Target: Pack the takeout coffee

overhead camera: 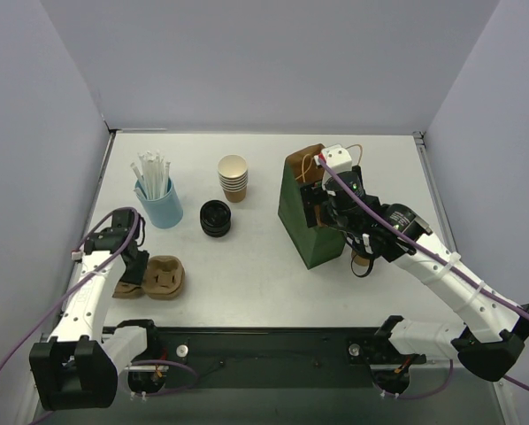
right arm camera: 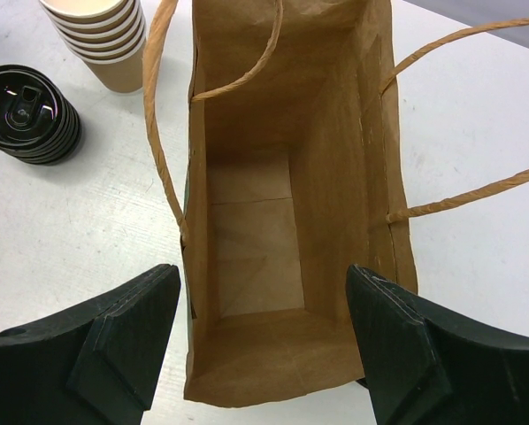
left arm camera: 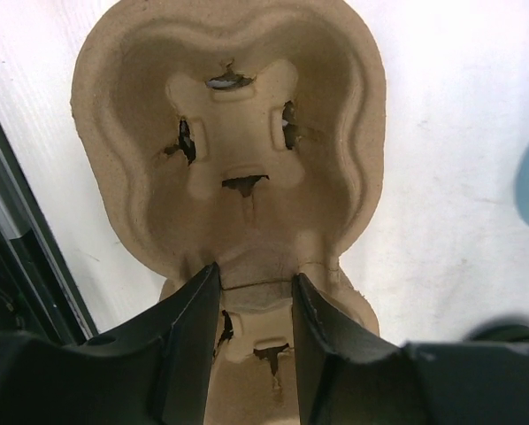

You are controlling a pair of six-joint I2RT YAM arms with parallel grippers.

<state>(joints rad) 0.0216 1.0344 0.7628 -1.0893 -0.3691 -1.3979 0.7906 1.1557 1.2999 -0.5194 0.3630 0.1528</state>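
The paper bag (right arm camera: 335, 159) is empty — nothing packed. The right gripper (right arm camera: 264, 279) hangs spread over it; the left gripper (left arm camera: 256, 276) straddles the cup tray (left arm camera: 141, 177) — grip unclear

Plain pale grey walls (overhead camera: 264, 62) enclose a white table (overhead camera: 247, 283) on three sides.

Tan cup (overhead camera: 361, 258), largely hidden, just beside bag (overhead camera: 310, 221)

No legible text or labels.
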